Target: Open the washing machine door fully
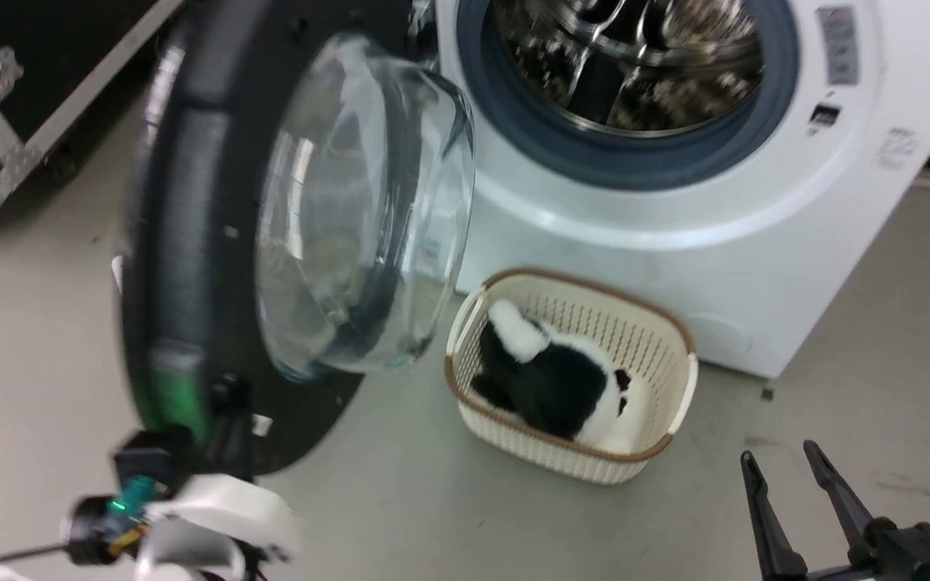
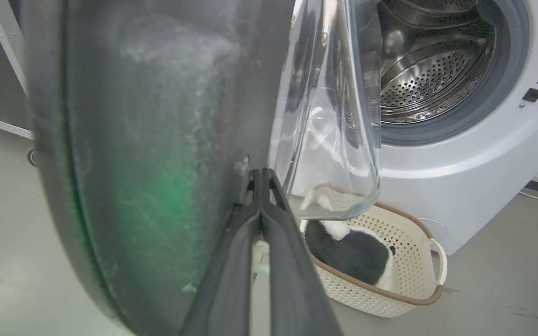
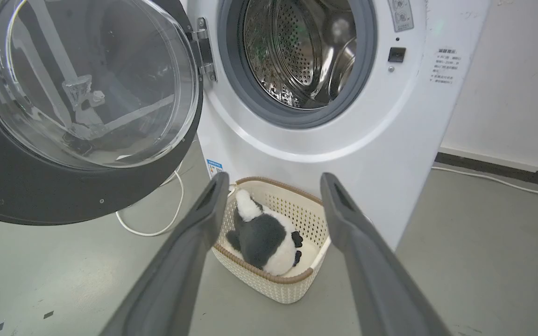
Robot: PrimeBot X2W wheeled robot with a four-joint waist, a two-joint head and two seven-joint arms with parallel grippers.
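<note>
The washing machine door (image 1: pixel 190 242) is a big glossy black disc with a bulging clear glass bowl (image 1: pixel 360 210), swung out to the left of the white machine (image 1: pixel 675 242). Its metal hinge (image 3: pixel 205 46) shows in the right wrist view, beside the steel drum (image 3: pixel 297 51). My left gripper (image 1: pixel 227 395) is shut, fingertips (image 2: pixel 262 175) pressed together against the door's inner face (image 2: pixel 157 163) near its lower edge, just beside the bowl (image 2: pixel 334 140). My right gripper (image 1: pixel 780 456) hangs open at the lower right, away from the door, its fingers (image 3: pixel 203 219) framing the basket.
A cream basket (image 1: pixel 570 456) holding a black-and-white plush toy (image 1: pixel 546 379) stands on the grey floor just in front of the machine, right of the door. A black case with metal edging (image 1: pixel 21 137) is at the far left. A white cable (image 3: pixel 157 228) lies under the door.
</note>
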